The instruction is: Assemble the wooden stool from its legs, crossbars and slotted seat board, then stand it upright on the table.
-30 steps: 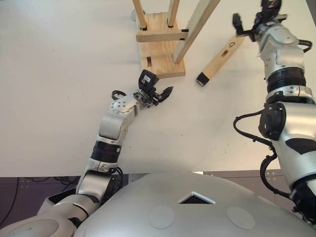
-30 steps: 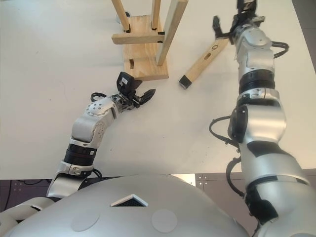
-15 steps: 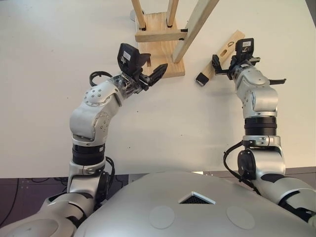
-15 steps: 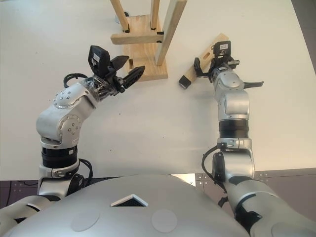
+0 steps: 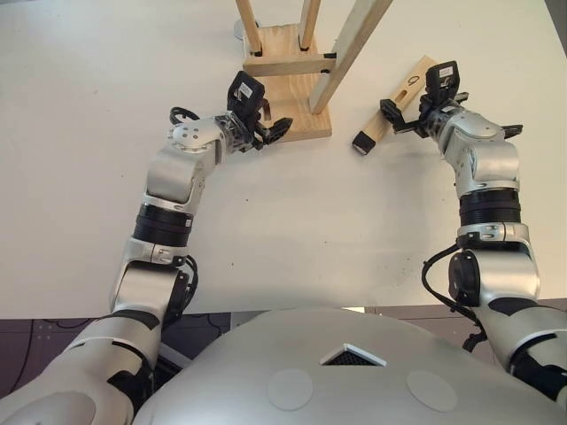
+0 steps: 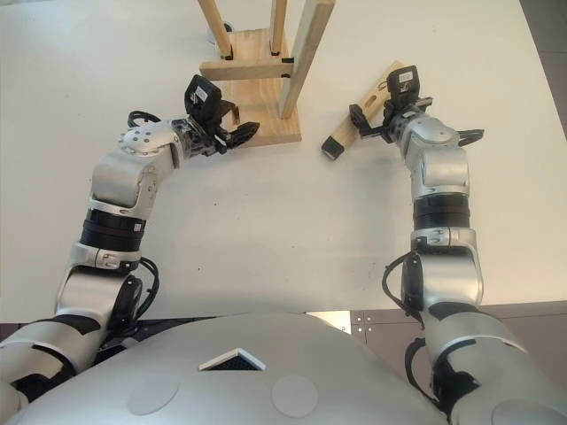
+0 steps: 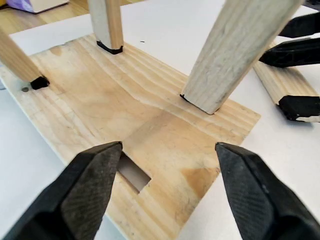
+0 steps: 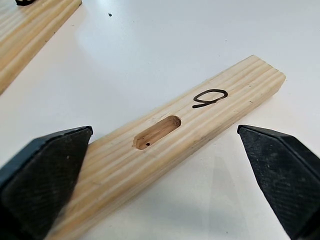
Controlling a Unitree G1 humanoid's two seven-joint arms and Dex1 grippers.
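The seat board [image 7: 150, 110] lies flat on the white table [image 5: 106, 133], with three legs [image 7: 235, 45] standing in its slots. The left gripper [image 7: 167, 150] is spread wide at the board's near edge, and an empty slot [image 7: 134, 174] sits just inside one fingertip. The loose leg [image 8: 165, 145] lies between the right gripper's [image 8: 165, 131] parted fingers. Whether they touch the wood is hard to tell.
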